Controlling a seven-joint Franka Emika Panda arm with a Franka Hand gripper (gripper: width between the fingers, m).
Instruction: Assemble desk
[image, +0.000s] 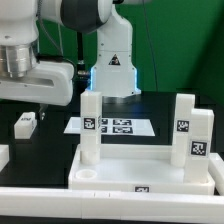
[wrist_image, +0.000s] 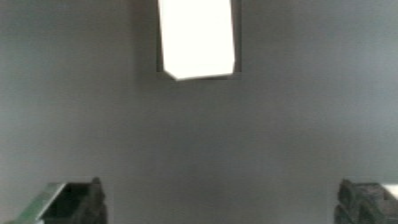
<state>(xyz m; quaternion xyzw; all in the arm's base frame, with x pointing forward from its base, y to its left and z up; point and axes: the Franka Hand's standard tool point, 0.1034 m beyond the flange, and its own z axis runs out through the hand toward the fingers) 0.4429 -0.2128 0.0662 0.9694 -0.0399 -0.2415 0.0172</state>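
Wrist view: I read the jaws fully open and empty, fingertips (wrist_image: 71, 203) spread wide over bare table (wrist_image: 214, 140). One loose white leg (wrist_image: 198, 40) lies ahead of the jaws, untouched. In the exterior view, the desk panel (image: 140, 172) carries upright legs (image: 91, 125), well apart from the jaws.

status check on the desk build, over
Gripper open, empty, over bare table. Desk panel holds three upright legs; a loose leg lies at exterior view's left. Nothing in the way.
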